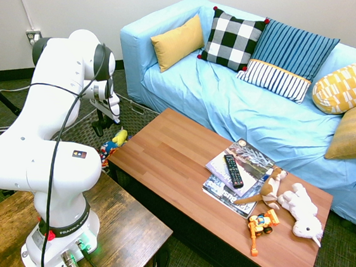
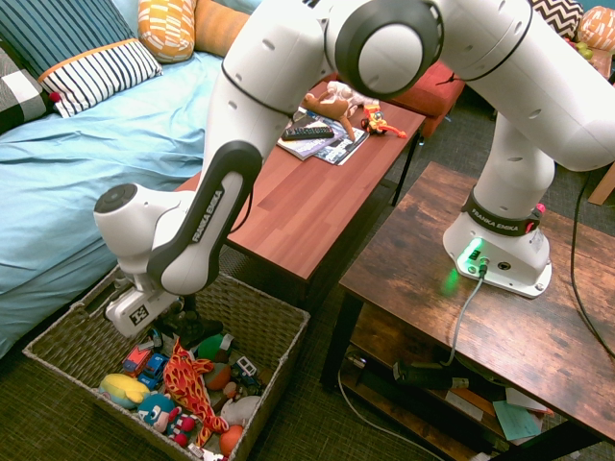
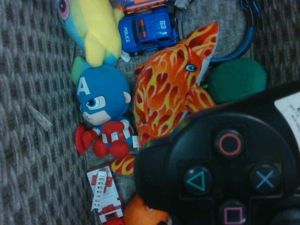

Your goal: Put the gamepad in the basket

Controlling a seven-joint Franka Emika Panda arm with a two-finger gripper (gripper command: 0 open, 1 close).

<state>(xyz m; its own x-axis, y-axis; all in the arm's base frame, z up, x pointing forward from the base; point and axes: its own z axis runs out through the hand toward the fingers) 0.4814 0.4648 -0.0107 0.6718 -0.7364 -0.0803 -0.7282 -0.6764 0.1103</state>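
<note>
The black gamepad fills the lower right of the wrist view, its coloured shape buttons facing the camera. My gripper hangs above the big woven basket on the floor and is shut on the gamepad, a dark shape under the hand. It hovers well above the toys. In the first exterior view the gripper is down beside the coffee table's end, and the arm hides most of the basket.
Under the gamepad lie a flame-patterned plush fish, a blue hero doll, a police car and a fire truck. The coffee table holds a TV remote, magazines and toys. The blue sofa stands behind it.
</note>
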